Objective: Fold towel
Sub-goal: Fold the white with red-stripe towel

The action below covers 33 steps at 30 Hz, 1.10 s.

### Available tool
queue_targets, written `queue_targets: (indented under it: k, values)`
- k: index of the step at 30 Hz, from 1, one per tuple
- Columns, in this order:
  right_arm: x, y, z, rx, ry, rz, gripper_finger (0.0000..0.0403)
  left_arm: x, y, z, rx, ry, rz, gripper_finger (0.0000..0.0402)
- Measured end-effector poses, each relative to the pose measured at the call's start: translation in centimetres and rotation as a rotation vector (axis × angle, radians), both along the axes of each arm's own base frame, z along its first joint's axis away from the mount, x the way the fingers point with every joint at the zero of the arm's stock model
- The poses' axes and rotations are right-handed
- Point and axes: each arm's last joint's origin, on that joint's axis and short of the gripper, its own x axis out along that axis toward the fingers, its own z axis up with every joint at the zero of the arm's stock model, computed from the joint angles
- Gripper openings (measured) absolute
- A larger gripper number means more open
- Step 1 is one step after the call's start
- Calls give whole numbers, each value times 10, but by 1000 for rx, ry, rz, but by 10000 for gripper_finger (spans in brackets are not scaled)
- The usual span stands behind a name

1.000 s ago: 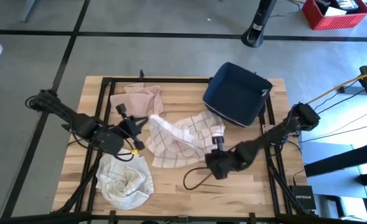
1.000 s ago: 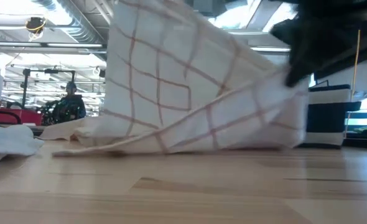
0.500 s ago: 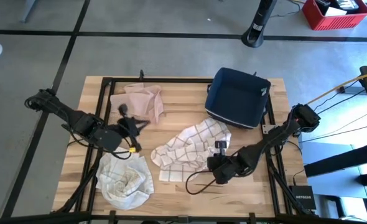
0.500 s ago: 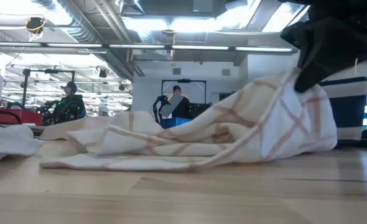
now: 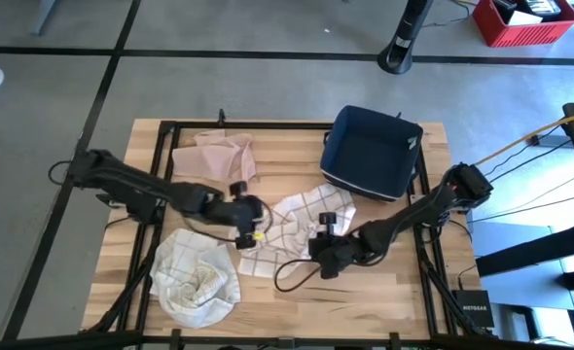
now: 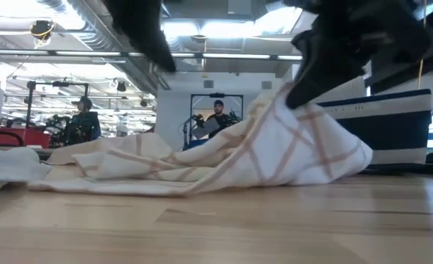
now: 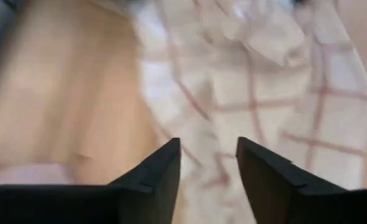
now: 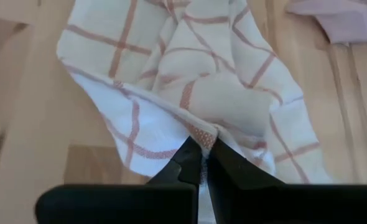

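Left gripper (image 5: 259,226) at table centre, fingers apart. Right gripper (image 5: 318,240) low beside it, fingers pinched together.

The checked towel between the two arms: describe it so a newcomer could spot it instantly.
On the wooden table, look just in front of the dark blue bin. The checked towel lies crumpled mid-table, pinched by the right tool. Unlike the plain pink cloth and the bunched pale cloth, it has a reddish grid.
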Motion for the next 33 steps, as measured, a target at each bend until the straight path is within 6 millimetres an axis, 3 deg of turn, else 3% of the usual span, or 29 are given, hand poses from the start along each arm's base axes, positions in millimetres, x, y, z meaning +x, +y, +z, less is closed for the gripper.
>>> queue_targets:
  k: [6, 10, 22, 27, 33]
  values:
    - [12, -5, -15, -34, 14, 14, 19, 22, 14, -50, -11, 195, 23, 179]
    - [13, -5, -22, -41, 37, 19, 19, 28, 16, -69, -71, 274, -21, 180]
    - [14, -4, -21, -49, 25, 28, 19, 34, 13, -72, -209, 252, -90, 180]
    - [15, -3, -20, -41, 7, 27, 19, 41, 10, -86, -280, 269, -176, 180]
    - [16, -3, -20, -40, 4, 27, 19, 45, 20, -99, -213, 296, -138, 158]
